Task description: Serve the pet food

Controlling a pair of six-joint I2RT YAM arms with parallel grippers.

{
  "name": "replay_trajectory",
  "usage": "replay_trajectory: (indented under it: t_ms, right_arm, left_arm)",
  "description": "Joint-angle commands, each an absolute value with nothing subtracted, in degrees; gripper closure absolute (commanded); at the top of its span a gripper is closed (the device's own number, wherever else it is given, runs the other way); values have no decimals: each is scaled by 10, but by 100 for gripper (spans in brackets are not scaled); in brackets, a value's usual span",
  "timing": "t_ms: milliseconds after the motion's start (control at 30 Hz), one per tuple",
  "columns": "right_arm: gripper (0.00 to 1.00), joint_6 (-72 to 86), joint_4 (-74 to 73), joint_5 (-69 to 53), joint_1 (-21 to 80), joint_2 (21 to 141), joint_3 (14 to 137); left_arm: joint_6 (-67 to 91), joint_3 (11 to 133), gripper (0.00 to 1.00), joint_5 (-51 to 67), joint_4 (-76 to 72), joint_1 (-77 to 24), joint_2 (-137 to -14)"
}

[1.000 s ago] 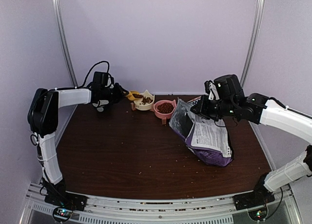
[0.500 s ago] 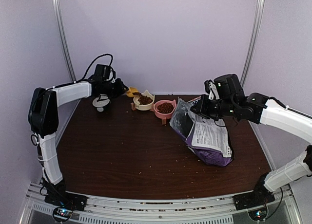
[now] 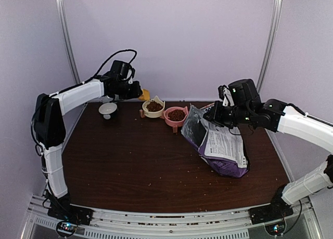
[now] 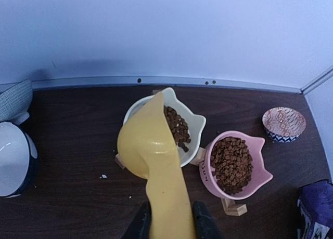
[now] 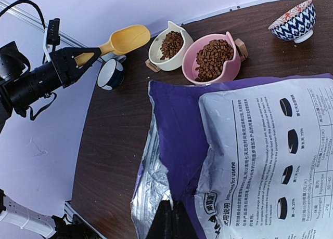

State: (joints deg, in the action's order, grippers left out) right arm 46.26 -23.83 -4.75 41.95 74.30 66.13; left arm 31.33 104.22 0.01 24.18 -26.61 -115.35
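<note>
Small reddish-brown kibble pellets fill a cream cat-eared bowl and a pink cat-eared bowl. The left end effector clamps a yellow plastic scoop by its handle; the right end effector pinches the lip of a large purple bag.

We see a dark brown counter. Near its back edge stands a pink bowl, with a cream bowl just to its left and a white bowl farther left. A patterned bowl sits to its right, and a purple bag lies to its right, nearer us.

Matt kibble, glossy plastic bag, smooth plastic scoop, dark wood table
</note>
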Motion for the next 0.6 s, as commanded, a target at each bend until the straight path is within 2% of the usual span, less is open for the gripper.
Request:
replay_trajectory:
  t_ms: [0,367,567]
  right_arm:
    - [100,452,-240,-41,414,743,673]
    - [100,443,-241,-37,414,743,670]
    - [100,396,-257,-38,415,739,683]
  left_arm:
    - [244,1072,100,-65,282,-278,-1158]
    - [219,1093,100,-77,289,-290,-1149]
    - [212,1019,100,-120,258,-300,-1047]
